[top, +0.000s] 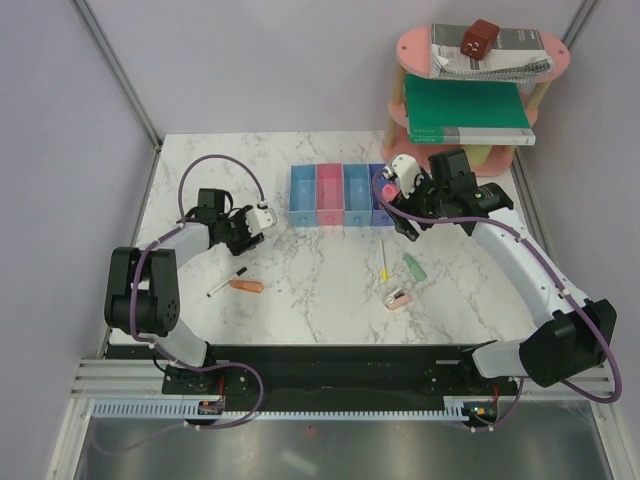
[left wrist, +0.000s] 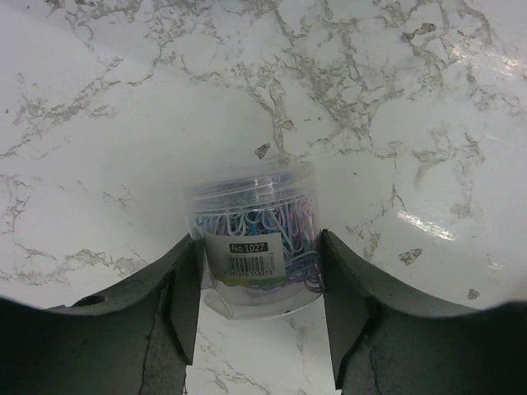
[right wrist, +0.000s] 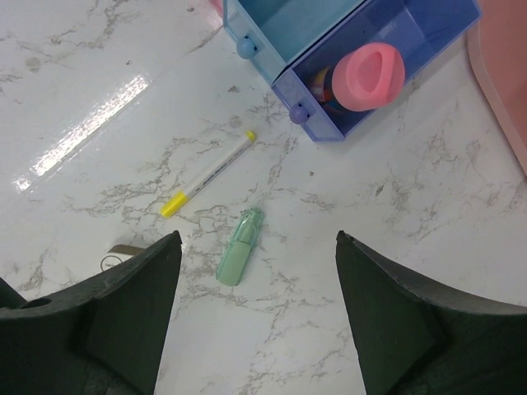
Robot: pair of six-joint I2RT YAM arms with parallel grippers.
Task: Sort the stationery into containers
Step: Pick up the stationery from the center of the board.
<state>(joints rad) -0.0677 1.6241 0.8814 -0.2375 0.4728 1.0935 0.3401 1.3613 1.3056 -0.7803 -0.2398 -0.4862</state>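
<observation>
A clear jar of coloured paper clips [left wrist: 257,239] rests on the marble between the fingers of my left gripper [left wrist: 259,271], and both pads press its sides. In the top view that gripper [top: 250,224] is at the table's left. A black pen [top: 226,283] and an orange stick [top: 246,286] lie just in front of it. My right gripper [right wrist: 256,239] hangs open above a green cap-shaped piece [right wrist: 239,247] and a thin yellow pen [right wrist: 210,173]. A pink cylinder [right wrist: 368,76] stands in the dark blue bin [right wrist: 428,33]. The row of bins [top: 330,192] is at mid-back. A peach clip [top: 399,298] lies nearer the front.
A pink three-tier oval shelf [top: 405,50] stands at the back right, holding a green book [top: 465,110] and a spiral notebook [top: 500,55] with a brown item on top. Its base reaches close to the dark blue bin.
</observation>
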